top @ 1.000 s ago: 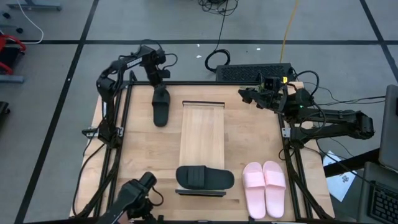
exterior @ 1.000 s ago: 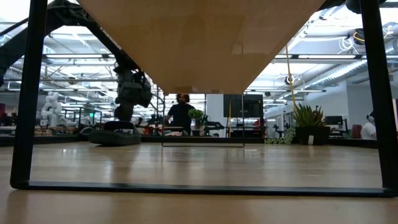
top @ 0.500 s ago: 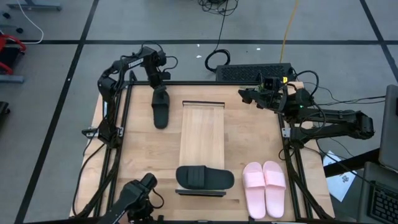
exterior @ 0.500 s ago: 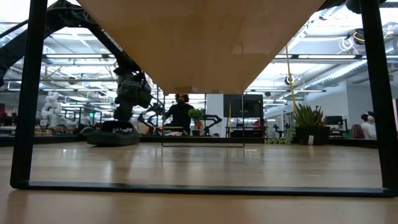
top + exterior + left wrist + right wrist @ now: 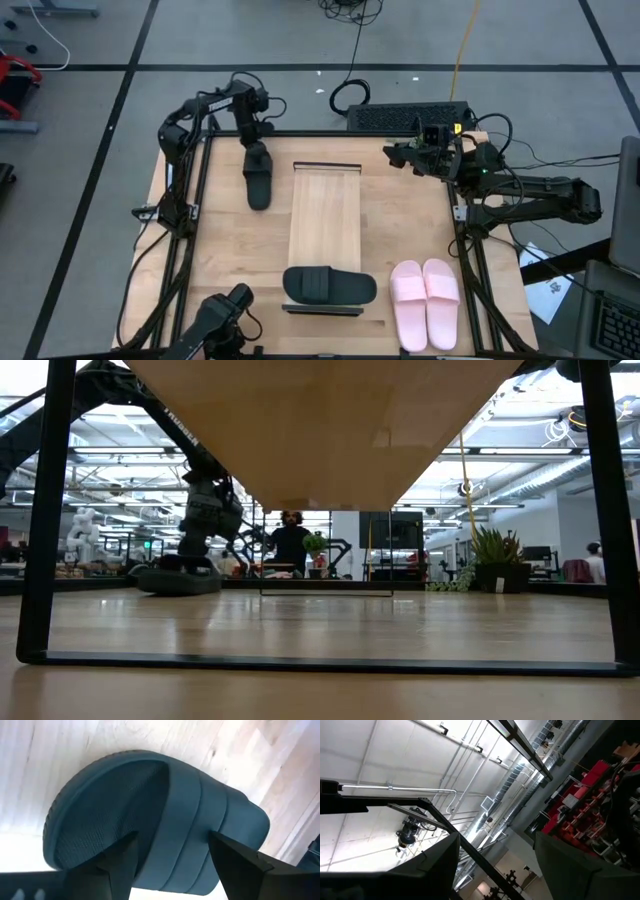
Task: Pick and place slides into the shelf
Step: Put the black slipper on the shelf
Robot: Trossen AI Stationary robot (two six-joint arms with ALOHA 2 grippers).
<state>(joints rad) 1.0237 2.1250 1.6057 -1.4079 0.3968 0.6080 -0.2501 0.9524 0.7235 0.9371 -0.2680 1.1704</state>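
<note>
One black slide (image 5: 258, 175) lies sole-down on the table near its far left corner, left of the shelf (image 5: 325, 215). My left gripper (image 5: 256, 142) stands over its far end, pointing down, open; in the left wrist view its fingers stand on either side of the wide strap (image 5: 185, 815). The low view shows this gripper (image 5: 197, 548) just above the slide (image 5: 180, 577). The second black slide (image 5: 330, 285) lies crosswise on the shelf's near end. The pink pair (image 5: 425, 302) lies side by side on the table at the near right. My right gripper (image 5: 392, 152) waits open at the far right edge. My left gripper comes at the black slide from above, one finger (image 5: 117, 865) at each side of the strap, across the slide. Whether the fingers touch the slide I cannot tell. The slide lies flat on the table.
The shelf's black metal end frames (image 5: 327, 165) stand at its far and near ends. The shelf's middle stretch is bare wood. Black frame posts (image 5: 190, 210) run along the table's left and right sides. A keyboard (image 5: 410, 115) sits beyond the far edge. A person (image 5: 291, 545) stands in the room behind.
My left gripper has sunk a little toward the black slide at the far left, staying open. The slide still lies on the table but has shifted a little toward the near edge.
</note>
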